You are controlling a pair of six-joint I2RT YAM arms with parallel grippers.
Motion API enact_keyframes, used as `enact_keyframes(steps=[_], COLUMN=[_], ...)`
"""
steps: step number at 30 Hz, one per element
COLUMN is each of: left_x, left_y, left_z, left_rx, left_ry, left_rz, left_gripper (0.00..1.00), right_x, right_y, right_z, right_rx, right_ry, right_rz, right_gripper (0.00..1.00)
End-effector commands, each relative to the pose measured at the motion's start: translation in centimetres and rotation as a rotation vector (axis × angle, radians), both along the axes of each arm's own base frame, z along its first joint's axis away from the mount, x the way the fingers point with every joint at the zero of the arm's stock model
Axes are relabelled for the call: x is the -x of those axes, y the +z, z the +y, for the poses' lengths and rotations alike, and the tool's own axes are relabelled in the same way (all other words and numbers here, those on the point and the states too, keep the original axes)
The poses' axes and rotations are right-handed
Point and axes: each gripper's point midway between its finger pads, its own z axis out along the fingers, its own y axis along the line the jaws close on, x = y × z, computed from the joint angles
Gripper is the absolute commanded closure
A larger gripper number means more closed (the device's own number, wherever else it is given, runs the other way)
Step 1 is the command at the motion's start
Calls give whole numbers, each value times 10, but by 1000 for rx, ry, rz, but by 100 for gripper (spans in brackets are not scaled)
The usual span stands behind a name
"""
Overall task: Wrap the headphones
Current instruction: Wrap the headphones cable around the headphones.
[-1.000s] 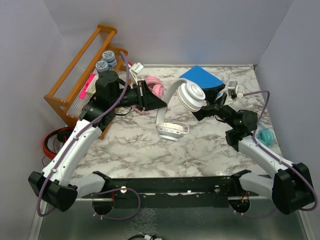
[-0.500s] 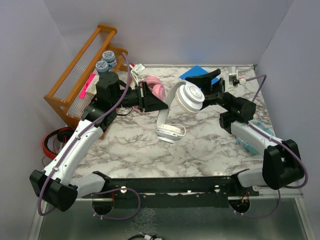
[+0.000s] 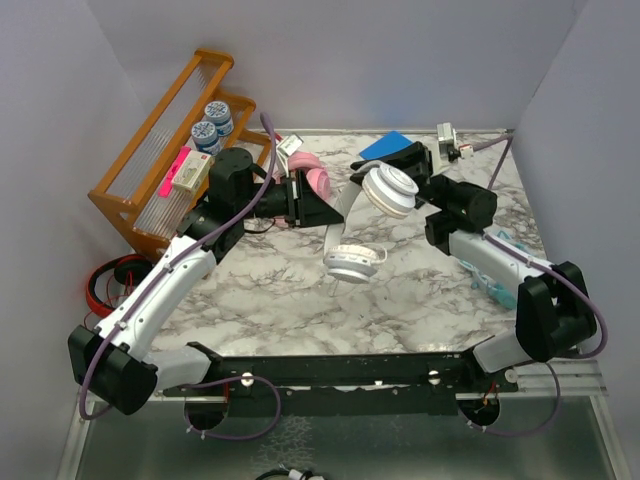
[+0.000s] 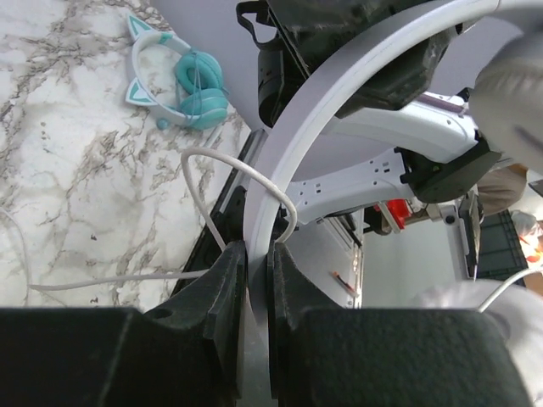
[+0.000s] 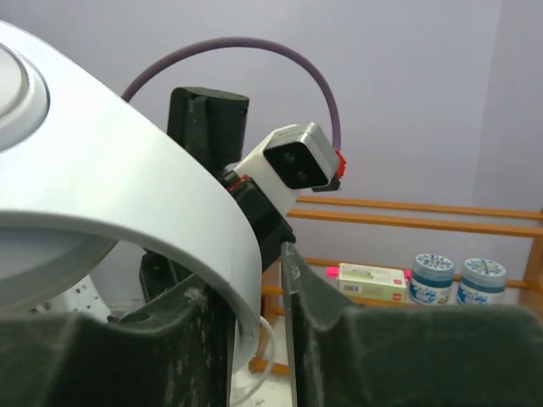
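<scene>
Top external: gripped the white headphones [image 3: 388, 190] by the band with left gripper [image 4: 254, 254] and right gripper [image 5: 248, 292], mid-wrap; probably needed the cable [image 4: 254, 175] wound next.

— How is the light?
— Bright and even, coming from overhead. In the top view the shadows under the arms on the marble table [image 3: 270, 290] are soft and short, and nothing glares.
— And the wrist views?
— Less crisp. In the left one the left gripper [image 4: 253, 254] is dark and blurred along the bottom edge, though the teal headphones [image 4: 191, 93] are fairly sharp. In the right one the white headphones [image 5: 127, 195] loom close and out of focus — the wooden rack [image 5: 424, 220] behind reads clearer.
</scene>
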Motion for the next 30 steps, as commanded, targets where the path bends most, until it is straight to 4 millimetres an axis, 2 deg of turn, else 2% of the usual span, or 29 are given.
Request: enact_keyframes(steps=[1, 3, 5, 10, 15, 18, 20, 23, 26, 30], left_x=[0, -10, -20, -12, -13, -17, -18, -10, 0, -4], left_y=[12, -1, -17, -34, -28, -19, -16, -8, -5, -22], left_z=[2, 10, 23, 50, 87, 99, 96, 78, 65, 78], left_rx=[8, -85, -196, -299, -376, -392, -378, -278, -151, -88], left_ry=[22, 98, 193, 292, 478, 536, 516, 409, 334, 448], left_rz=[-66, -72, -68, -85, -166, -241, -283, -381, -504, -638], left_gripper=[83, 60, 45, 30, 24, 23, 22, 22, 22, 22], right_x=[3, 5, 4, -3, -9, -1, 13, 41, 54, 58], right_y=[11, 12, 12, 5, -8, -12, -12, -9, -8, -3], right_z=[1, 0, 0, 1, -2, -3, -3, -3, -5, -4], right_rx=[-12, -3, 27, 155, 290, 359, 374, 345, 326, 306], right_ry=[18, 7, -23, -113, -195, -175, -104, 27, 83, 123], right_rz=[-54, -73, -97, -164, -189, -209, -214, -217, -193, -174], right_gripper=[79, 90, 98, 99, 99, 99, 99, 99, 99, 99])
